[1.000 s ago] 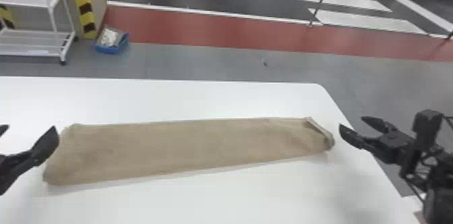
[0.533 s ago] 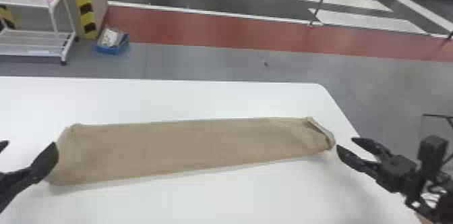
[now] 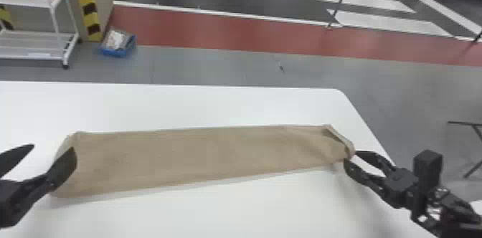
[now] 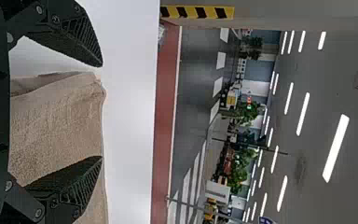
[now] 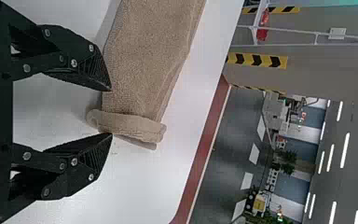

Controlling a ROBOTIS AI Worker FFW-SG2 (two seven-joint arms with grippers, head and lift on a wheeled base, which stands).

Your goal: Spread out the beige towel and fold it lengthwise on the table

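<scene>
By the left end of the beige towel (image 3: 201,158), the left gripper (image 3: 54,148) gapes, empty; by its right end, the right gripper (image 5: 111,112), parted and empty, faces the curled edge (image 5: 130,127), presumably to straighten it. The towel lies lengthwise across the table (image 3: 215,106), whose far strip offers room beyond it.

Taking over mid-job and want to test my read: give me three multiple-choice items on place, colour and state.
1. Where is the right gripper?
A) by the towel's left end
B) by the towel's right end
C) over the towel's middle

2. What colour is the table?
A) white
B) green
C) black

3. How are the left gripper's fingers?
A) shut on the towel
B) shut on nothing
C) open

1 B: the head view has it at the towel's right end.
2 A: its bare top is white.
3 C: a wide gap parts the fingertips.
</scene>
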